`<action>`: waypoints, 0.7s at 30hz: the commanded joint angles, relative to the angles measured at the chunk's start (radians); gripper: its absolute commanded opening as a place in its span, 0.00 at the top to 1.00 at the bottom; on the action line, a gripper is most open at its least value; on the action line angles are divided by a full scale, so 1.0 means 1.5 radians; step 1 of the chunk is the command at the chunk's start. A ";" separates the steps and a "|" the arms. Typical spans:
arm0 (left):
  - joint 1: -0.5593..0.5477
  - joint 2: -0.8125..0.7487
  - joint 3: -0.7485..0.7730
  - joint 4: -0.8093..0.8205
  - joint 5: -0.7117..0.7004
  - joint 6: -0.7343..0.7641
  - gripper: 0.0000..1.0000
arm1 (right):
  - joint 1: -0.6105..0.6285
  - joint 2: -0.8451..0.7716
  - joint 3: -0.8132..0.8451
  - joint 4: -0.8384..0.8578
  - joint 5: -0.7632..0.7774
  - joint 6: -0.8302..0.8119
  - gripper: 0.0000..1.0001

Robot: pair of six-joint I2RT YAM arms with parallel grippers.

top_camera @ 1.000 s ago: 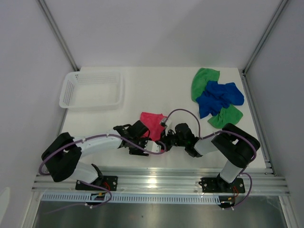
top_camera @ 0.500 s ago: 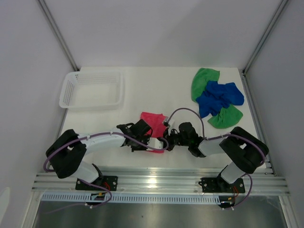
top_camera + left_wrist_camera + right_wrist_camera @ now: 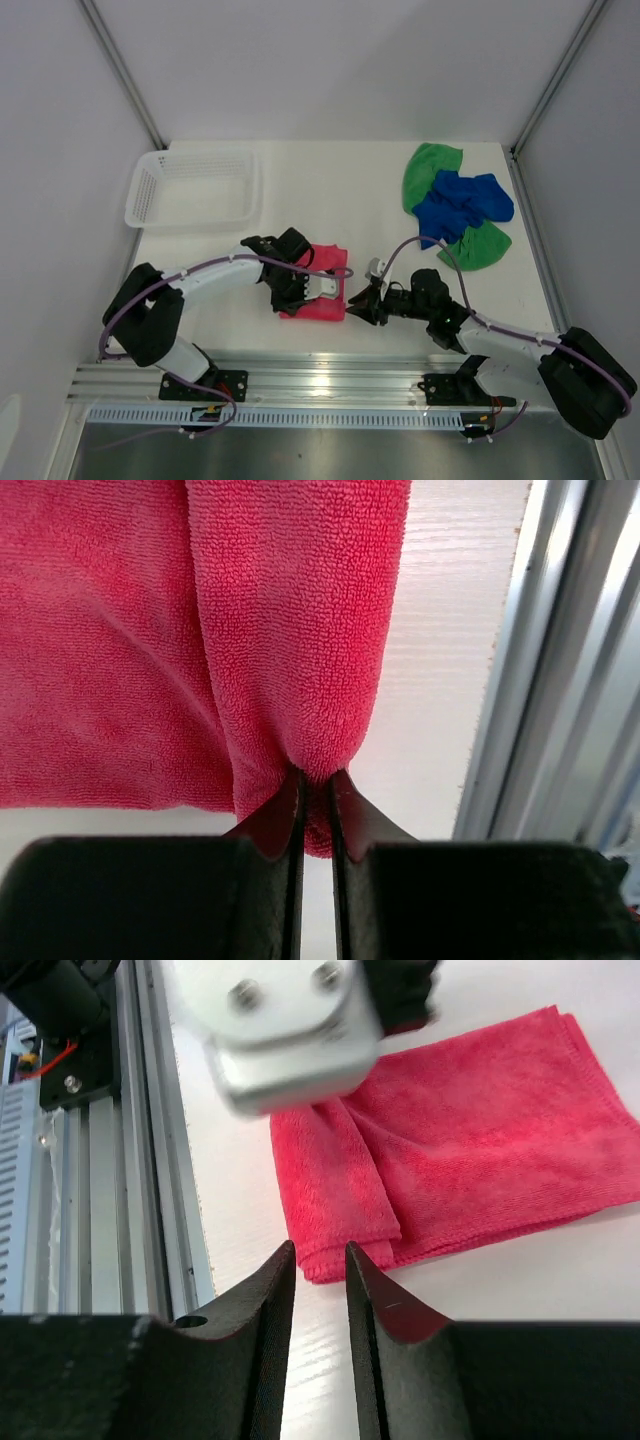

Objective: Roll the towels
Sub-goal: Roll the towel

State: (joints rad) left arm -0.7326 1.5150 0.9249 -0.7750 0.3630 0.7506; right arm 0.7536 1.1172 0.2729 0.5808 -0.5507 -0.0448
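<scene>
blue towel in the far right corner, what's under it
The green towel lies under the blue towel, sticking out at its far and near sides. The green middle is covered, so how it is folded there cannot be seen.

I can read no writing anywhere here. No label, brand, number or sign shows legibly.
</scene>
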 commanded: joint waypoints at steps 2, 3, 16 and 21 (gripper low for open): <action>0.030 0.024 0.056 -0.095 0.097 0.017 0.99 | 0.021 -0.046 -0.007 -0.059 -0.012 -0.111 0.66; 0.035 0.040 0.062 -0.116 0.117 0.021 0.99 | 0.027 -0.052 -0.009 -0.053 -0.001 -0.125 0.61; 0.086 0.117 0.139 -0.191 0.174 0.063 0.99 | 0.098 0.116 0.059 0.035 0.061 -0.205 0.49; 0.088 0.127 0.142 -0.199 0.178 0.071 0.99 | 0.111 0.165 0.070 0.072 0.088 -0.211 0.47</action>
State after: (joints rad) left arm -0.6094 1.6943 1.1027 -1.0382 0.5732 0.8154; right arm 0.9043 1.3373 0.3367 0.6003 -0.4580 -0.3229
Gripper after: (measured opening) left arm 0.110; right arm 0.524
